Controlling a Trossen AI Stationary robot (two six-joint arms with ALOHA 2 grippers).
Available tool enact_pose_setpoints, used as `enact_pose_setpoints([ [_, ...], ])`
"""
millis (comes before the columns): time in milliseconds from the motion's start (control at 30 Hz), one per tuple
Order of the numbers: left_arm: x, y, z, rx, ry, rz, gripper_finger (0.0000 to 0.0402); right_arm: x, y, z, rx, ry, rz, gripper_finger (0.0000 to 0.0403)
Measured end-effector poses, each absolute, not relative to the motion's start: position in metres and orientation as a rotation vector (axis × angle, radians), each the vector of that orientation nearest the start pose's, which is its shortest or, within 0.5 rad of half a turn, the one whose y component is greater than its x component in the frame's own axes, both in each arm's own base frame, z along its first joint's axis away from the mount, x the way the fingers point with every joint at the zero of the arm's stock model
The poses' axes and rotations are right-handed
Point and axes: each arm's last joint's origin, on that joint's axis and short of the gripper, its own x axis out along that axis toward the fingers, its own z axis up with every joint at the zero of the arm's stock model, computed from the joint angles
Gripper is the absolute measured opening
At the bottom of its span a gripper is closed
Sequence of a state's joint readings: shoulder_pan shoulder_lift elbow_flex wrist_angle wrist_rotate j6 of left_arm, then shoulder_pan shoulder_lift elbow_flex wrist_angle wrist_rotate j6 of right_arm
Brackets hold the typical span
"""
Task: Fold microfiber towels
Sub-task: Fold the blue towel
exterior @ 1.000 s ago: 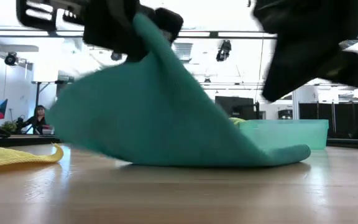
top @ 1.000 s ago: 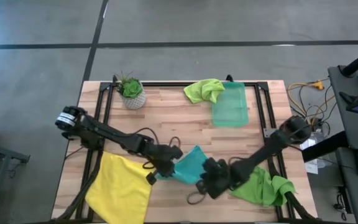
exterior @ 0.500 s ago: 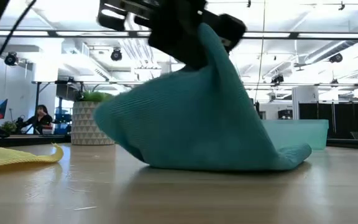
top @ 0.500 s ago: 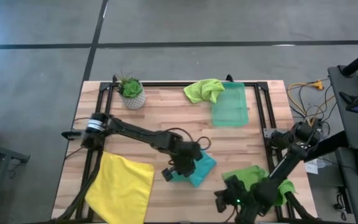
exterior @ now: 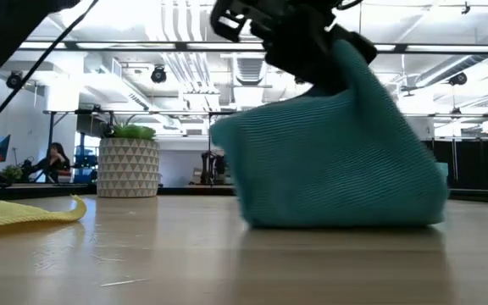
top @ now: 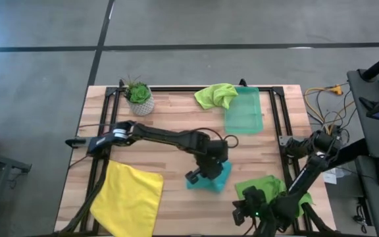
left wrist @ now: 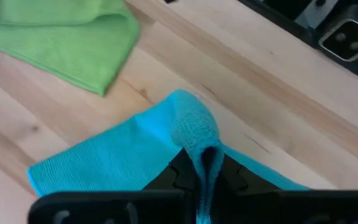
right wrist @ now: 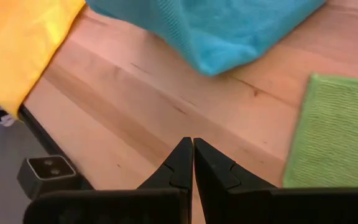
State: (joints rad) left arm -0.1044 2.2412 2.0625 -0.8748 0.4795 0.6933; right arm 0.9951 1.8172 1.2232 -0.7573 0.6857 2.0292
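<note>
High view puts the teal towel (top: 217, 178) on the table (top: 176, 125) toward its near edge, about midway along, partly under the left gripper (top: 206, 172). Seen from the low view, the teal towel (exterior: 341, 161) stands up in a doubled heap, one edge lifted and pinched by the left gripper (exterior: 312, 42) above it while the lower fold rests on the wood. From the left wrist view, the left gripper's fingers (left wrist: 185, 174) are closed on a bunched edge of the teal towel (left wrist: 135, 152), with the rest of the cloth spread flat beyond them.

Just beside the teal towel, toward the table's near right corner, lies a lime green towel (top: 268, 191), rumpled, partly under the right arm. The right gripper (top: 245, 214) hangs by the table's near edge, close to the teal towel but apart from it; in the right wrist view its fingers (right wrist: 182, 165) are pressed together on nothing, above bare wood, with the teal towel (right wrist: 216, 28), a yellow towel (right wrist: 23, 43) and the lime green towel (right wrist: 334, 137) all in sight.

The yellow towel (top: 127, 197) lies spread out on the teal towel's other side, near the table's near left corner, well apart from it. Across the table from the teal towel, at the far edge, a second lime green towel (top: 217, 95) lies crumpled against a translucent green bin (top: 244, 113). A potted plant (top: 139, 97) stands near the far left corner.
</note>
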Motion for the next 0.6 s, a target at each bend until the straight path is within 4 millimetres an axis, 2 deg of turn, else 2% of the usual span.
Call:
enact_pose_setpoints([
  [300, 0.494, -0.04, 0.239, 0.397, 0.821, -0.73, 0.0, 0.189, 0.28, 0.185, 0.828, 0.715, -0.605, 0.0008],
  [433, 0.497, -0.035, 0.239, 0.419, 0.794, -0.722, 0.0, 0.189, 0.269, 0.184, 0.752, 0.724, -0.666, 0.0008],
  [600, 0.501, -0.03, 0.24, 0.423, 0.755, -0.689, 0.0, 0.186, 0.259, 0.198, 0.742, 0.721, -0.684, 0.0009],
])
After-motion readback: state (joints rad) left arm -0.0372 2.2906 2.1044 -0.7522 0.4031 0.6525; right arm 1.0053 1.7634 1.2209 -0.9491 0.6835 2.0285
